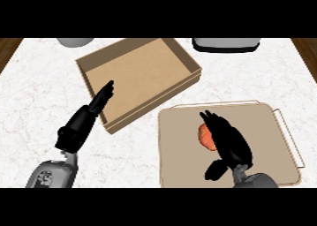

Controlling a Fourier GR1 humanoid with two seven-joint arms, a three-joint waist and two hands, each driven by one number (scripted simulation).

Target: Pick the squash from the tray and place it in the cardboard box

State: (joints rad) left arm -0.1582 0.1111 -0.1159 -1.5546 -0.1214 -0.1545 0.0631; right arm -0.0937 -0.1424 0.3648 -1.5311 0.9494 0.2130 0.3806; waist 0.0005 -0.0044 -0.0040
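Squash (204, 136) lies on the tray (180, 132), toward the tray's left edge and about midway along it. Only an orange strip of it shows; the rest is hidden under my right hand (229, 141).

My right hand comes in from the near edge of the tabletop (30, 101) and lies over the tray, fingers (209, 118) pointing toward the tray's far edge. The fingers are extended along the squash's right side and over it. The thumb (215, 169) hangs off to the left, close to the tray's near edge. I cannot tell whether the fingers touch the squash or sit just above it; they are not wrapped round it.

The tray is tan and sits at the tabletop's near right corner. A pale loop handle runs along its right edge.

The cardboard box (89, 66) stands open on the tabletop, turned at an angle, between the tabletop's middle and its far edge. Its near right corner is just beside the tray's far left corner.

My left hand (82, 123) rests over the tabletop's left half, fingers straight and relaxed, holding nothing. Its fingertips (108, 88) reach past the box's near left wall, over the box's floor.

Two objects are cut off by the tabletop's far edge: a pale round object (74, 42) at the left and a white appliance with a dark base (226, 44) at the right.
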